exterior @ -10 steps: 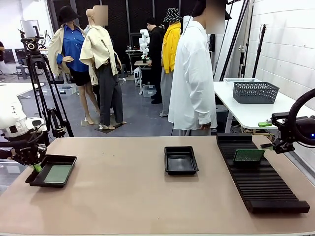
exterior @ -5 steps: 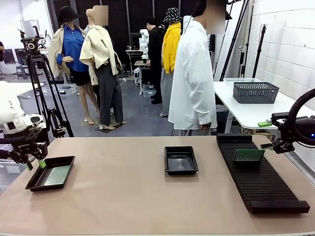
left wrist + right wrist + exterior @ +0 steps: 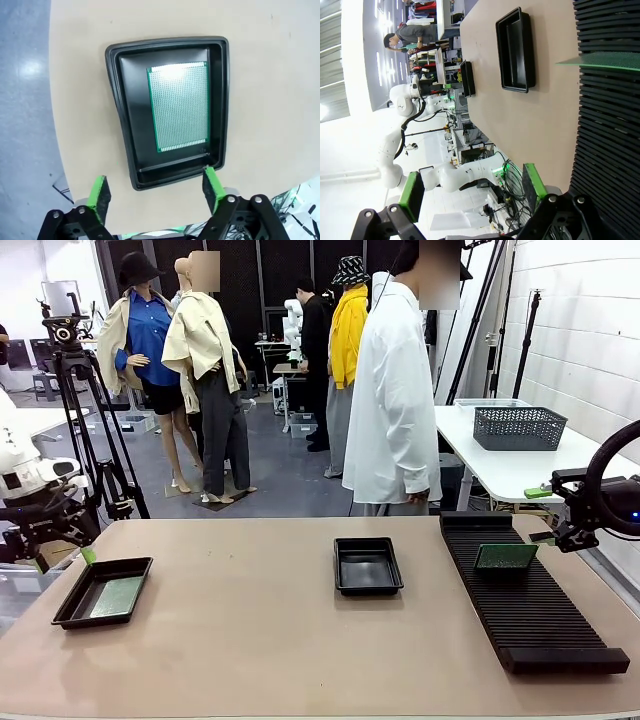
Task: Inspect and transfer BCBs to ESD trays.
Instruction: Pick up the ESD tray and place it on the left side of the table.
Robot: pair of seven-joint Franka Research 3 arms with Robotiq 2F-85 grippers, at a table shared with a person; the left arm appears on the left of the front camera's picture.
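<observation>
Left end effector (image 3: 63, 558) lifting clear of the lower-left tray (image 3: 70, 615), board inside.
Compared with a second ago, it is sitting higher at the frame's left edge, its fingers spread wide with nothing between them instead of pinched down at the tray's rim. The green board (image 3: 118, 595) is lying flat in that tray on the surface (image 3: 250, 640), free of the fingers. The right end effector (image 3: 562, 537) is staying put at the right edge, wide open and holding nothing, beside a second board (image 3: 505, 556) standing in the ribbed rack (image 3: 540, 620).
</observation>
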